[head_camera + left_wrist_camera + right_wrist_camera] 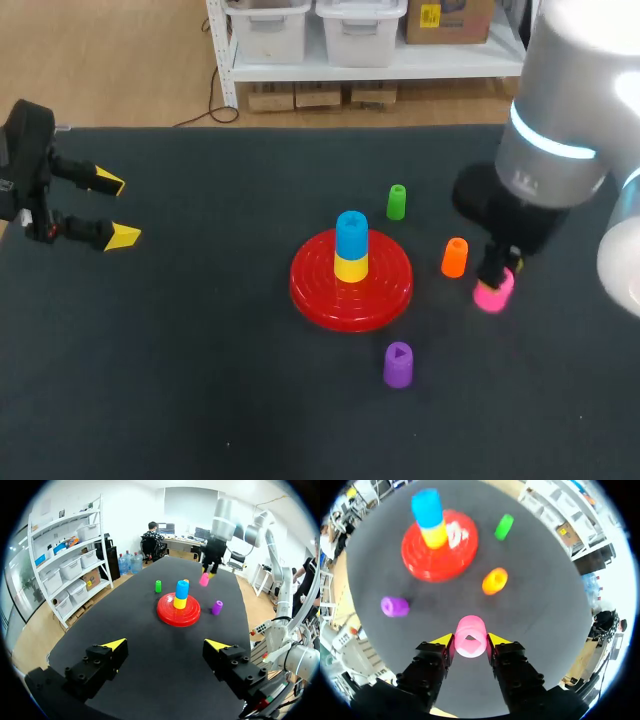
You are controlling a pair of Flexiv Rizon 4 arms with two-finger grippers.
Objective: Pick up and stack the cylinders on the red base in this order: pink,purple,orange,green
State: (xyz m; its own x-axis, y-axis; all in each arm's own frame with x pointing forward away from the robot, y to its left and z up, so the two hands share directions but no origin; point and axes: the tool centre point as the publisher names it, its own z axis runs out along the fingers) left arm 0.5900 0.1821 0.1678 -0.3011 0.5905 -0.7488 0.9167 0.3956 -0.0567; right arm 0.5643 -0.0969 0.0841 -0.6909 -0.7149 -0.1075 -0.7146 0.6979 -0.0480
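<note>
Head: pink cylinder [493, 293] pinched in right gripper [500, 275], just right of orange [454, 257], near red base [312, 290]; left gripper [117, 210] spread, well apart. Left wrist: pink far ahead of the parted fingers [114, 647], past the base. Right wrist: pink squeezed between both tips [444, 640], base ahead.

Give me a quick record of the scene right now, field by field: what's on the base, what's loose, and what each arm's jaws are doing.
base: round red plastic base
stacked on it: yellow plastic cylinder, blue plastic cylinder on top
right jaws: shut on pink plastic cylinder
loose: purple plastic cylinder, orange plastic cylinder, green plastic cylinder
left jaws: open, empty, well away from the base
</note>
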